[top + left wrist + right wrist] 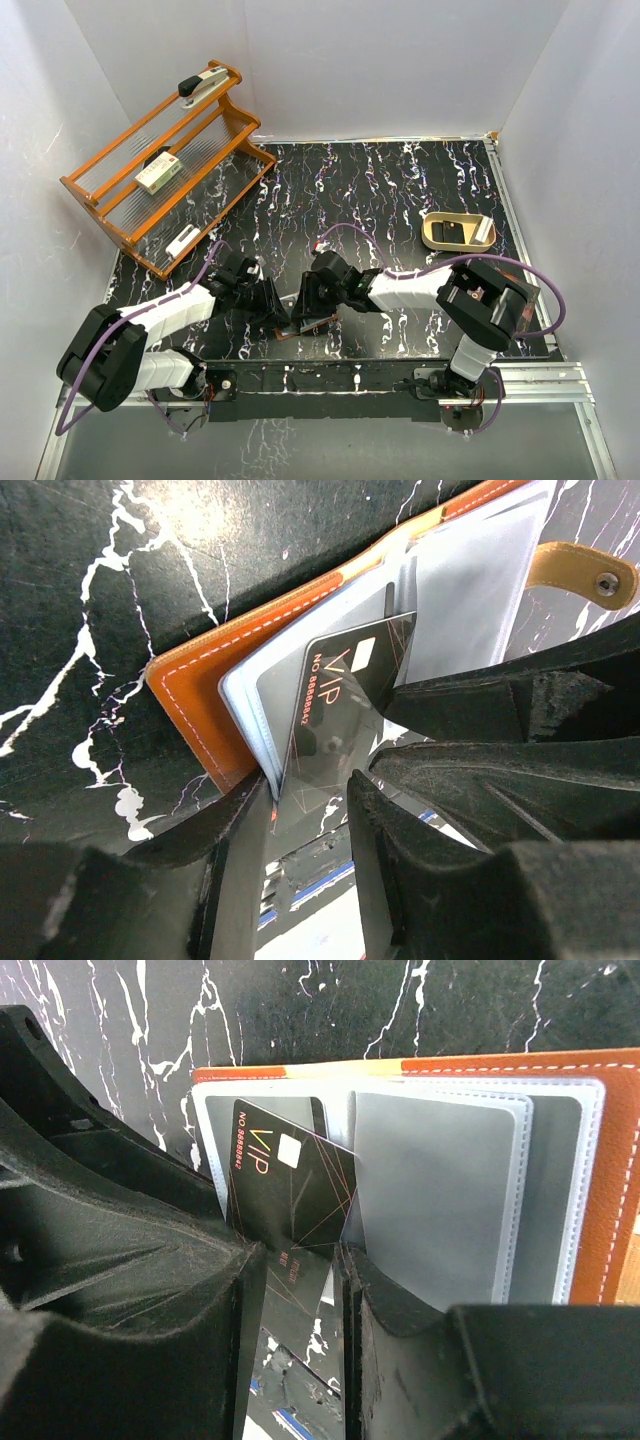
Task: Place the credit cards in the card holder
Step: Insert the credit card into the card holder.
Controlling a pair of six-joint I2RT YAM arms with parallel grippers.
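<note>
Arms meet low over the near middle of the black marbled table (pixel 400 190) in the overhead view, the left gripper (pixel 272 303) and the right gripper (pixel 310 297) almost nose to nose. The card holder (pixel 310 326) lies under and just in front of them, only an orange-brown sliver of it showing. From up here I cannot read either set of fingers. Well off at the back left stands an orange rack (pixel 110 215) carrying a stapler (pixel 203 82) and a white-and-green box (pixel 158 176). A tan tray (pixel 458 243) sits at the right.

On my left wrist camera the holder lies open on the table, orange cover underneath, clear sleeves (pixel 470 580) fanned on top, and the snap tab (pixel 580 575) sticking out at the far side. A black VIP card (pixel 340 705) lies slanted on the sleeves with its far end among them; I cannot tell whether it is inside a pocket. The left fingers (pixel 235 860) stand a little apart, and the card's near end shows face-up in the gap, not pinched. The right gripper's two tips come in from the right, close at the card's edge.

On my right wrist camera the same card slants over the left stack of sleeves. The right fingers (pixel 385 1310) are parted narrowly as well, with the card's face running down through the gap and behind both of them. I see no clamp on it, though I cannot tell whether the tips press on it.
</note>
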